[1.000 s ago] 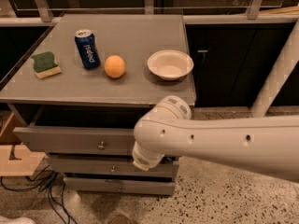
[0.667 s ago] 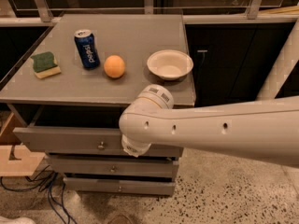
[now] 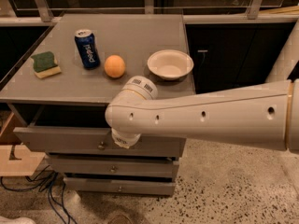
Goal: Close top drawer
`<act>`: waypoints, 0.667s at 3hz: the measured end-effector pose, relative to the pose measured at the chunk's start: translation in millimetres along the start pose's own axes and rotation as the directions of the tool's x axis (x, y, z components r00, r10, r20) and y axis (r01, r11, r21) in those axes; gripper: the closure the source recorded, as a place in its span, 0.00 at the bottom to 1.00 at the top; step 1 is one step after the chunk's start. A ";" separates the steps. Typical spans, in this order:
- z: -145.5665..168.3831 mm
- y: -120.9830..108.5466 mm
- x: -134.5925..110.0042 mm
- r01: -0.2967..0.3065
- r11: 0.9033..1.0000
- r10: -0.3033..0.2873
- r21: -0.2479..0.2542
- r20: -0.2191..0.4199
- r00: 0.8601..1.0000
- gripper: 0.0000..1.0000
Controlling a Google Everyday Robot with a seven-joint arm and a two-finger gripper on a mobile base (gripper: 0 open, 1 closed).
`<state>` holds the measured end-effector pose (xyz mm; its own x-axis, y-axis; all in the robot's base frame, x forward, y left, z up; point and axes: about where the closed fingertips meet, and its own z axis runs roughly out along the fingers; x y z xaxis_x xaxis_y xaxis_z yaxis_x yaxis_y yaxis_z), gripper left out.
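While the wide grey top drawer (image 3: 56, 140) stands partly pulled out at centre left of the frame, its small round metal knob (image 3: 101, 146) facing forward, a thick white robot arm (image 3: 210, 118) reaches in from the right edge. The gripper (image 3: 122, 140) sits at the arm's end, against the drawer front just right of the knob; it is slightly open, but whether it is holding anything cannot be told. On the grey cabinet top (image 3: 135, 29) above stand a green-and-yellow sponge (image 3: 46, 64), an upright blue soda can (image 3: 87, 49), a round orange fruit (image 3: 114, 66) and an empty white bowl (image 3: 170, 64). Two shorter grey drawers (image 3: 140, 168) sit below.
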<state>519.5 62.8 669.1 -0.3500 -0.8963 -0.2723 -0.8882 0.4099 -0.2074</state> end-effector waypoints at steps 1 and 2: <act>0.3 -0.3 -0.8 0.001 1.000 -0.001 0.000 -0.001 1.000 0.69; 0.2 -0.3 -0.8 0.001 1.000 -0.001 0.000 -0.001 1.000 0.44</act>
<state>520.1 63.5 669.2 -0.3493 -0.8969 -0.2711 -0.8887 0.4089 -0.2075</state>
